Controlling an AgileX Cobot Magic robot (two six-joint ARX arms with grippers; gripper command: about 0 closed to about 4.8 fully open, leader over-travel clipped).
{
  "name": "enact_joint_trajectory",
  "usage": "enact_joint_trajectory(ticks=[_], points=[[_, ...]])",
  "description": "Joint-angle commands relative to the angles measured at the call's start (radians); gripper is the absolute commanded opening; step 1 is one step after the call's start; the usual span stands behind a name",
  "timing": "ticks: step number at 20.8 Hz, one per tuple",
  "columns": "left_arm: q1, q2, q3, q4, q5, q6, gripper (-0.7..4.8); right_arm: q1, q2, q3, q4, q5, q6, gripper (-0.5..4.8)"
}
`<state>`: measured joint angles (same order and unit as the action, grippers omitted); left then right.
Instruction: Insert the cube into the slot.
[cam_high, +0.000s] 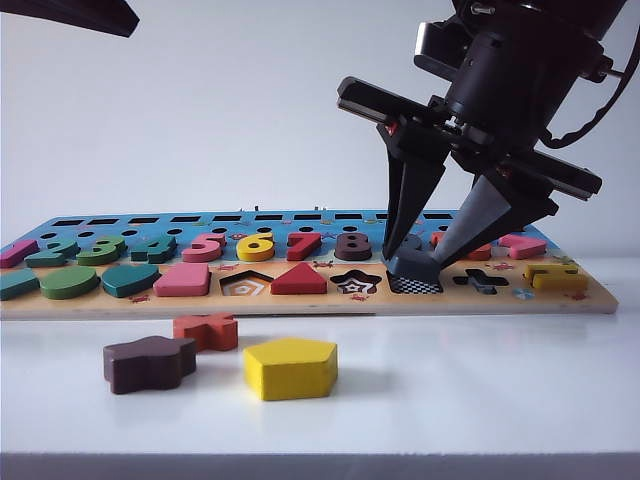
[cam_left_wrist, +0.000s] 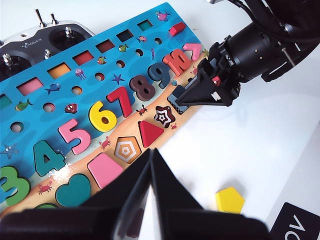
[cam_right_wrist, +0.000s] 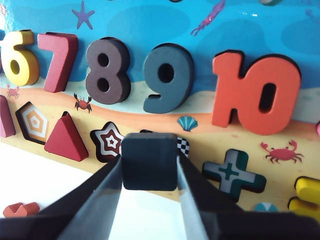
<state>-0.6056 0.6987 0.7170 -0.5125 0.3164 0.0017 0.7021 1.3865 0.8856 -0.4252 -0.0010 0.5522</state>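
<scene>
White desk (cam_high: 480, 400) carries a long blue-and-sand wooden puzzle board (cam_high: 90, 305) lying flat across it, well back from the front edge.

Right arm comes down from above onto the board's right half. Right gripper (cam_high: 420, 255) has its jaws clamped on the cube (cam_right_wrist: 149, 161), a flat dark navy-grey wooden square with rounded corners, one finger on each side face. The cube hangs tilted right at the slot (cam_high: 415, 286), the square recess with a black-and-white checkerboard floor in the board's front row, between the star-shaped recess (cam_high: 357, 283) and the dark teal cross-shaped recess (cam_right_wrist: 232, 172). Checkerboard shows past the cube, so it is not seated; cannot tell if its lower edge touches the board.

Left gripper (cam_left_wrist: 150, 165) hangs off the board's front edge, near the pentagon recess (cam_left_wrist: 127, 149) and the pink square piece (cam_left_wrist: 105, 169); fingers pressed together, nothing between them.

Loose on the desk between board and front edge, left of centre: yellow pentagon wooden block (cam_high: 290, 367), dark brown star-like block (cam_high: 148, 362), and an orange-red cross-like block (cam_high: 207, 330) just behind it, close to the board's front edge.

Grey radio controller (cam_left_wrist: 45, 40) sits behind the board's far edge.
</scene>
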Motion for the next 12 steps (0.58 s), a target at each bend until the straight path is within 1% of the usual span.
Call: enact_joint_trajectory(ticks=[1, 2, 6, 7, 9, 12], points=[[-0.001, 0.000, 0.003, 0.018, 0.006, -0.003, 0.17, 0.002, -0.002, 0.002, 0.013, 0.003, -0.007, 1.59], [-0.001, 0.000, 0.003, 0.018, 0.006, -0.003, 0.17, 0.002, -0.002, 0.002, 0.013, 0.003, -0.008, 1.79], [-0.001, 0.000, 0.003, 0.018, 0.006, -0.003, 0.17, 0.002, -0.002, 0.002, 0.013, 0.005, -0.015, 2.30], [-0.001, 0.000, 0.003, 0.018, 0.006, -0.003, 0.17, 0.002, -0.002, 0.002, 0.013, 0.005, -0.015, 2.57], [-0.001, 0.000, 0.003, 0.018, 0.006, -0.003, 0.17, 0.002, -0.002, 0.002, 0.013, 0.006, -0.015, 2.68], [-0.001, 0.000, 0.003, 0.018, 0.006, -0.003, 0.17, 0.002, -0.002, 0.002, 0.013, 0.013, -0.014, 2.69]])
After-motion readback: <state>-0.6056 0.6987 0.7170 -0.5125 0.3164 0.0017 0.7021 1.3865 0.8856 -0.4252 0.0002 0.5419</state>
